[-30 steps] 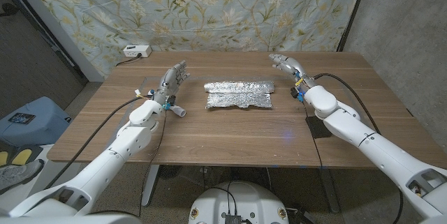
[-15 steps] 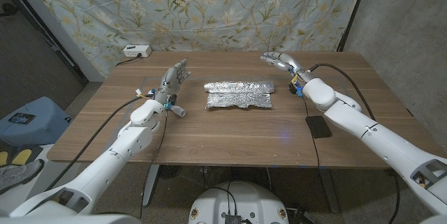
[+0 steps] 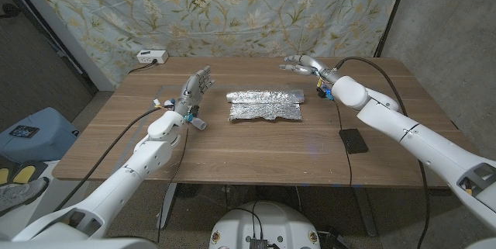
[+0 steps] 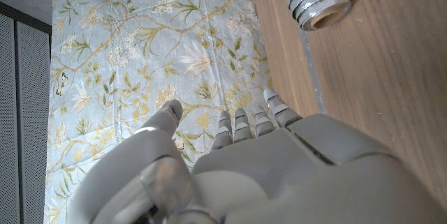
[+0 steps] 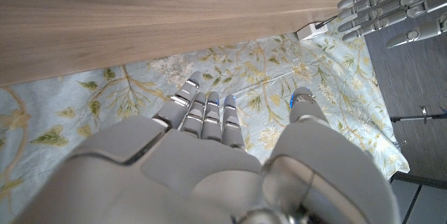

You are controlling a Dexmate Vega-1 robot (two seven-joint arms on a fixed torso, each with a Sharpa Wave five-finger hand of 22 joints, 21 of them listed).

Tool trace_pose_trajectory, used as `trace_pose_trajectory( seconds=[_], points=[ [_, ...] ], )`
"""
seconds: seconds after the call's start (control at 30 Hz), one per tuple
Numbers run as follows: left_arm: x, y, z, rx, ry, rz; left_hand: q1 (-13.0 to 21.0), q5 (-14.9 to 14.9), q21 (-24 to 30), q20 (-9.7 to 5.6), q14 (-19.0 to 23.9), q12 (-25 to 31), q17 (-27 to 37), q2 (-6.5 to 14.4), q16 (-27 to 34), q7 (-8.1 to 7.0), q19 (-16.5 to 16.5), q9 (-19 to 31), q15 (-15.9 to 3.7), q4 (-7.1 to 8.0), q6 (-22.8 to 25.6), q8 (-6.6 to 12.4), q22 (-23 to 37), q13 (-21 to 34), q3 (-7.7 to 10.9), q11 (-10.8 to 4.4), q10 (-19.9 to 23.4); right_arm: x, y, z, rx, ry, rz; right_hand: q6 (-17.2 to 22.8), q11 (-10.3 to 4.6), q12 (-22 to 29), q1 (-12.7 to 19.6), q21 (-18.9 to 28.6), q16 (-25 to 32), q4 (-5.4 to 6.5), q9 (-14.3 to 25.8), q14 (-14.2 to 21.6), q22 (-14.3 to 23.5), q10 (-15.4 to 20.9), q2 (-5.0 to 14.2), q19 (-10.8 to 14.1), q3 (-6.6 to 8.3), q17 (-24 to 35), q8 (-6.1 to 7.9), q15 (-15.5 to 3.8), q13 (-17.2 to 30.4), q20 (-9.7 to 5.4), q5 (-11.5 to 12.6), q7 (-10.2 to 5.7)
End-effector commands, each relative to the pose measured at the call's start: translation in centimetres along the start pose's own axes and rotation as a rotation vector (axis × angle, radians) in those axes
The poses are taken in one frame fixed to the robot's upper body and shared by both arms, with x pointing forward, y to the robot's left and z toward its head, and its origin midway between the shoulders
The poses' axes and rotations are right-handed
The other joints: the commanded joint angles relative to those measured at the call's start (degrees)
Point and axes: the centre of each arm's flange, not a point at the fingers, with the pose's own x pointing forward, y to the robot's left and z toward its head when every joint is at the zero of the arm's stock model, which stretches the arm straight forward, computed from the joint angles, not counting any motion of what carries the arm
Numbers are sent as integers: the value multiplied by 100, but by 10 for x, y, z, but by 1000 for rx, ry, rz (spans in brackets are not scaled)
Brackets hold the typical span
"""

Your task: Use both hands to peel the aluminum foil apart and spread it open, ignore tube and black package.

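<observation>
— Left hand (image 3: 195, 88)?
— Left of centre in the head view, above the worktop (image 3: 256, 144), fingers (image 3: 204, 77) spread, holding nothing.
— Foil?
— Aluminum foil (image 3: 265, 103) lies partly unrolled at the worktop's centre, apart from both hands.
— Right hand (image 3: 304, 64)?
— Upper right of the foil, fingers apart, empty.

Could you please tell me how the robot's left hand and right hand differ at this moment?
The left hand is raised left of the aluminum foil, fingers pointing towards the table's far edge. The right hand is behind the foil's right end, fingers reaching leftward. Both are open, holding nothing, clear of the foil.
</observation>
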Motion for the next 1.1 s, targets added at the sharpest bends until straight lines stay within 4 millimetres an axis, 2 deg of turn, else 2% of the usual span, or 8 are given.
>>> trace_pose_trajectory(
  seconds=[0.03, 0.27, 0.67, 0.8, 0.83, 1.1],
  points=[
    [6, -4, -2, 1, 4, -3, 63, 27, -30, 15, 30, 24, 7, -9, 14, 19, 63, 17, 53, -52, 57, 13, 29, 15, 14, 19, 44, 14, -6, 18, -151, 13, 67, -21, 9, -16, 90, 7, -18, -44, 12, -13, 31, -34, -9, 18, 15, 0, -11, 56, 16, 73, 2, 41],
    [-1, 0, -2, -2, 3, 22, 76, 31, -45, 13, 33, 17, 8, -7, 14, 19, 71, 18, 63, -80, 59, 9, 30, 13, 11, 45, 36, 22, -2, 26, -210, 8, 108, -42, 43, -6, 176, 5, -19, -92, 15, -24, 30, -25, -17, 6, 35, -4, -3, 89, 21, 135, 5, 68],
    [-16, 14, -5, 3, 6, 52, 66, 27, -76, 61, 2, 4, 15, -19, 5, 20, 60, 18, 125, -102, 17, -13, 31, 11, -22, 58, 12, 40, 11, 42, -295, 29, 200, -461, 73, -35, 350, -36, -67, -140, 24, -224, 31, -181, -61, -171, 51, -5, -77, 166, 38, 207, 2, 35],
    [-18, 17, -4, 2, -1, 60, 59, 26, -94, 64, -17, -11, 19, -14, 2, 19, 46, 19, 134, -105, -15, -25, 32, 10, -37, 73, -21, 44, 14, 50, -326, 45, 238, -535, 46, -51, 384, -56, -94, -137, 27, -347, 31, -264, -82, -276, 45, -5, -65, 187, 45, 197, 3, 7],
    [-19, 18, -4, -4, -7, 61, 57, 25, -97, 63, -18, -14, 19, -14, 2, 19, 44, 19, 137, -106, -17, -26, 32, 9, -39, 77, -27, 45, 15, 52, -330, 49, 242, -547, 49, -52, 393, -64, -92, -134, 29, -368, 30, -288, -91, -325, 40, -5, -55, 193, 47, 147, 3, 11],
    [-22, 23, -2, -2, -13, 69, 50, 24, -120, 84, -40, -22, 21, -9, -1, 9, 39, 18, 168, -115, -43, -34, 33, 7, -59, 81, -43, 49, 21, 60, -349, 50, 271, -616, 77, -49, 460, -58, -84, -149, 31, -410, 29, -336, -108, -375, 46, -7, -44, 241, 53, 164, 13, 59]
  ],
)
